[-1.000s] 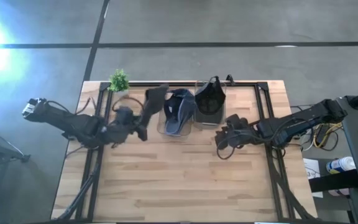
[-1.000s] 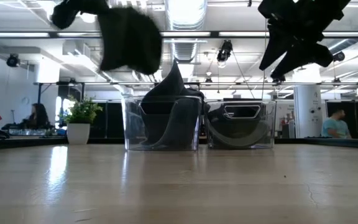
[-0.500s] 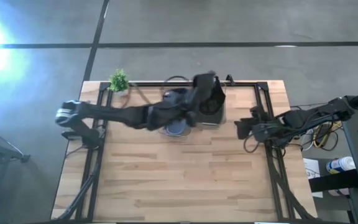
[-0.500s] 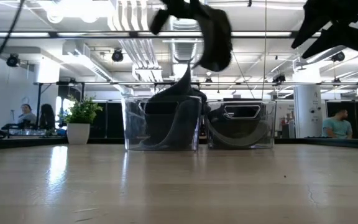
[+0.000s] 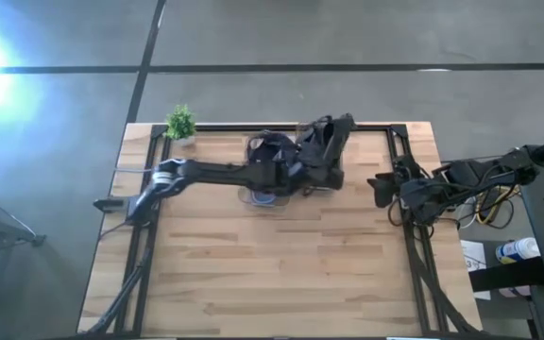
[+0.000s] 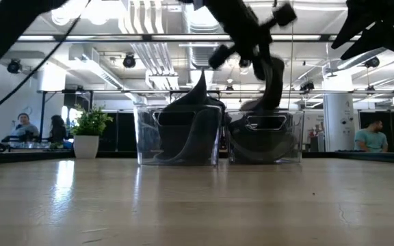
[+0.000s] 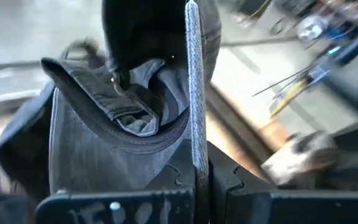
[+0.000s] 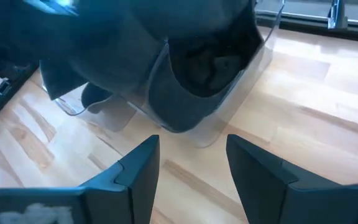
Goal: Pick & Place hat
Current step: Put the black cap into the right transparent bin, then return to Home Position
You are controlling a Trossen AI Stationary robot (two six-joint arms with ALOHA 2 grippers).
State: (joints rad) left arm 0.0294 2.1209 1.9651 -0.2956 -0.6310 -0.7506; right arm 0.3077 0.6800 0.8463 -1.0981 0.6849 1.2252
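Left claw (image 5: 321, 162), reaching across the table's far edge, pinches a dark hat (image 6: 269, 78) over the right-hand clear bin (image 6: 265, 140), jaws closed on thin fabric. Soft and light, the hat droops; a grip on its stiffer brim looks surest. Right claw (image 8: 188, 168) waits near the right edge, jaws apart and empty.

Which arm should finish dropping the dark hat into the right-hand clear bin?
Left. Its gripper is already over the right-hand clear plastic bin, fingers shut on the dark grey fabric hat. The right gripper waits open beside the bin, holding nothing.
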